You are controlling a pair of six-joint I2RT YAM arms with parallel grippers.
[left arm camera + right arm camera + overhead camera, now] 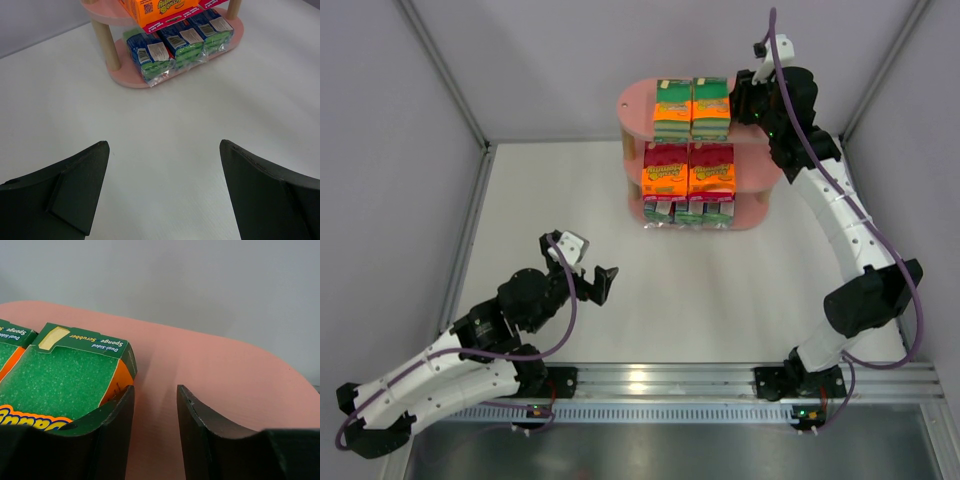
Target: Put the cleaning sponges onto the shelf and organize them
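The pink shelf (638,105) stands at the back centre of the table. Two green-and-orange sponge packs (691,107) lie on its top board, two orange-and-magenta packs (688,168) on the middle board, and blue/green-and-white packs (688,212) on the bottom board. My right gripper (745,95) is at the right end of the top board. In the right wrist view it (155,390) is open and empty, its left finger against the side of the right green pack (65,370). My left gripper (595,280) is open and empty over the bare table, as its wrist view (164,150) shows.
Grey walls close in the table at the back and both sides. A metal rail (670,380) runs along the near edge. In the left wrist view the shelf's bottom board (130,80) with the blue packs (177,42) lies ahead.
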